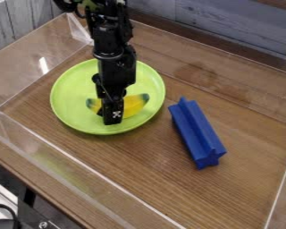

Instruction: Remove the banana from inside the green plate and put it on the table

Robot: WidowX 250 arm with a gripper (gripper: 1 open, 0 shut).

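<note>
Your hand [111,108] is down over the plate [74,113], its dark fingers reaching the banana [135,105]. You have one finger in front of the banana, covering part of it, and yellow shows on both sides of that finger. You cannot tell from this view whether the hand is pinching the banana or only standing around it, because the fingers hide the place where they would meet it. The banana is inside the plate, a little toward four o'clock from the plate's middle, with its larger visible part to the right of the fingers and its dark greenish tip pointing toward two o'clock. You cannot tell whether its underside touches the plate. The arm [110,40] comes in from about twelve o'clock in your view and hides part of the plate's far rim. The plate, round and lime green, lies flat on the brown wood-grain counter [133,174], up toward ten o'clock from the middle of your view. At four o'clock from the plate, and apart from it, you have the blue block [197,131] on the counter, its long side running from eleven toward five o'clock. Down at the seven to eight o'clock edge of your view, some black cables [4,207] show.
</note>
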